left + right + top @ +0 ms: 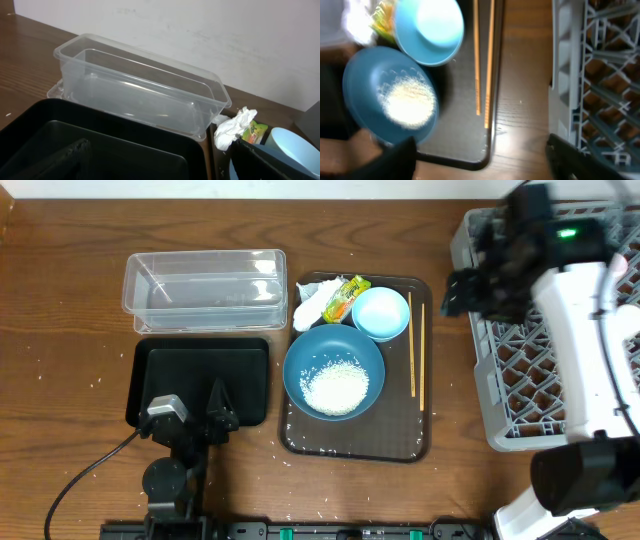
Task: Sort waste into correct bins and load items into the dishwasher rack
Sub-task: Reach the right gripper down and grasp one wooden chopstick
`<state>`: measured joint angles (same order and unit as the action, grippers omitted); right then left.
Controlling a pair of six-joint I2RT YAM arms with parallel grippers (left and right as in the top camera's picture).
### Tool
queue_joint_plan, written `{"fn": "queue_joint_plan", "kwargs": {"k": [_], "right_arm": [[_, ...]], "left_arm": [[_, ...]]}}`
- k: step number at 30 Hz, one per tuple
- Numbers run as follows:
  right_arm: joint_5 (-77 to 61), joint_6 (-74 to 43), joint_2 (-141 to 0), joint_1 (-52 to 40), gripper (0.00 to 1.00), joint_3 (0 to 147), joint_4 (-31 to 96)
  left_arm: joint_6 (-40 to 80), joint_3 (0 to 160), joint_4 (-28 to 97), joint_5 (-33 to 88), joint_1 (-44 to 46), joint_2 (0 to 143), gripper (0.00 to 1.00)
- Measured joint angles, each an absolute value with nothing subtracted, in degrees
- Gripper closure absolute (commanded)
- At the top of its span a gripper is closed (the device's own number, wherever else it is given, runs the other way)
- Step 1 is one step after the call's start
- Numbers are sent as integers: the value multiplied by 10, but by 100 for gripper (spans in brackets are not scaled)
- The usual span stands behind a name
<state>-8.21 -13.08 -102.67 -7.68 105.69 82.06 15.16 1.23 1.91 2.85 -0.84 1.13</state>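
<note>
The grey dishwasher rack (545,370) (600,75) stands at the right. My right gripper (462,292) (482,162) hovers above the strip of table between the rack and the brown serving tray (300,435) (460,130), open with nothing between its fingers. On the tray sit a dark-blue bowl (305,360) (365,75) with rice (335,387) (410,102), a light-blue bowl (381,313) (427,30), chopsticks (416,345) (482,60), white tissue (312,302) (232,130) and a snack wrapper (345,298) (255,131). My left gripper (190,420) (160,172) is open over the black bin (200,375) (110,145), in front of the clear tub (205,288) (145,95).
Loose rice grains lie on the tray's front edge and on the wood in front of it. My right arm's white link (590,340) reaches over the rack. A cable (90,470) runs from the left arm across the front left of the table.
</note>
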Motion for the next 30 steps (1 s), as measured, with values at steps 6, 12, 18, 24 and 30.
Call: {"fn": "queue_joint_plan", "kwargs": {"k": [6,12,18,24,30], "right_arm": [[-25,-198,-1027,-137,56,958,752],[-10,-215,-1027,-169,59,853,626],[-1,-215,-1027,-184,59,769,502],[3,-215,-1027,-186,57,708,420],[3,-215,-1029,-186,62,684,375]], "left_arm": [[151,12,19,29,-8,11,9],[151,12,19,29,-8,11,9],[152,12,19,29,-8,11,9],[151,12,19,29,-8,11,9],[151,12,19,29,-8,11,9]]}}
